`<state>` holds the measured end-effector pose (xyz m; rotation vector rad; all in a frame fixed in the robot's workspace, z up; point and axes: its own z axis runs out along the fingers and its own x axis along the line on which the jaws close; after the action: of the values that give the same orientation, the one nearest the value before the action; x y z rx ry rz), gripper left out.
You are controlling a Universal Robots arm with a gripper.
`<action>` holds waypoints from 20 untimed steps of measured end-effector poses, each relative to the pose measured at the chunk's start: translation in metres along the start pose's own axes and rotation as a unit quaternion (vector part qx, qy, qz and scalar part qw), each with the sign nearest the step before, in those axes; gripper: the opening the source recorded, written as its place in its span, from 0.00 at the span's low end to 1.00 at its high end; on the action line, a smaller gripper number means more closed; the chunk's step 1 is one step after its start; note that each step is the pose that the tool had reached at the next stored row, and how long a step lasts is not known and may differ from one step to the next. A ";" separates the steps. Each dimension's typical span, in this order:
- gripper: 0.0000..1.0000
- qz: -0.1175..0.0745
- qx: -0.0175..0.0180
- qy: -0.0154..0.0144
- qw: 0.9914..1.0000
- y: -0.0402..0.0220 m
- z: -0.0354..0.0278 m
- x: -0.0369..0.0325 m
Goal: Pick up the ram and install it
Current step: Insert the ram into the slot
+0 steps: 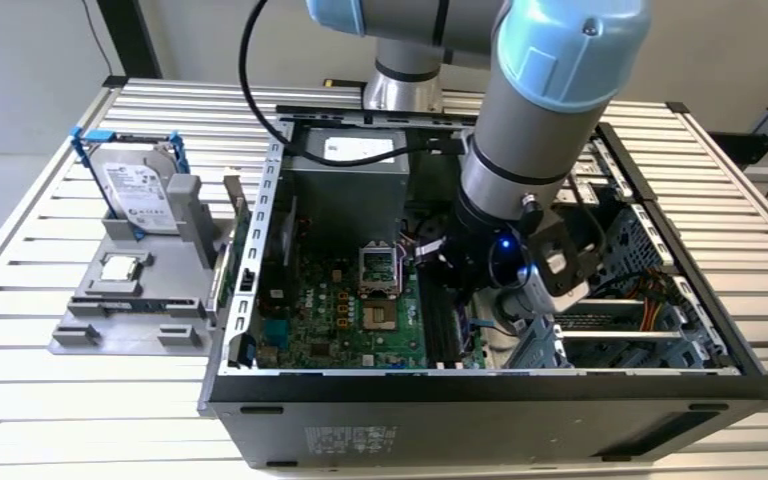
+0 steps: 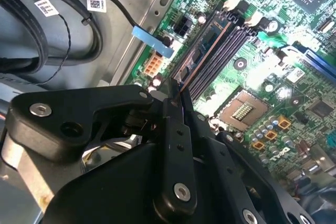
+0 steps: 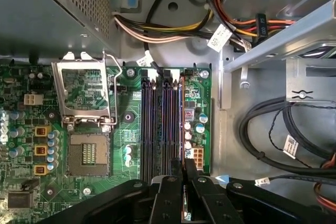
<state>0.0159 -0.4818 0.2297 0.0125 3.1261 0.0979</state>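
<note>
While between the jaws, ram (image 2: 207, 48) inside case (image 1: 491, 400).

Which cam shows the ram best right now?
Second wrist view: the ram runs lengthwise from the gripper along the memory slots, with some of its side visible. First wrist view has the ram edge-on, a thin line. In the exterior view the arm stands in front of it.

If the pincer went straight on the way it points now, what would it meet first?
Probably the memory slots: the ram in the pincer lines up with the outermost one, though depth is unclear.
</note>
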 end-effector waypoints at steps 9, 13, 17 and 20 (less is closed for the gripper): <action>0.00 -0.001 0.010 0.001 1.000 -0.0003 0.0031 0.0007; 0.00 -0.001 0.011 0.001 1.000 0.0001 0.0063 0.0011; 0.00 -0.001 0.011 0.001 1.000 0.0020 0.0082 0.0011; 0.00 -0.001 0.011 0.001 1.000 0.0020 0.0082 0.0013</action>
<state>0.0147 -0.4792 0.2216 0.0088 3.1290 0.0644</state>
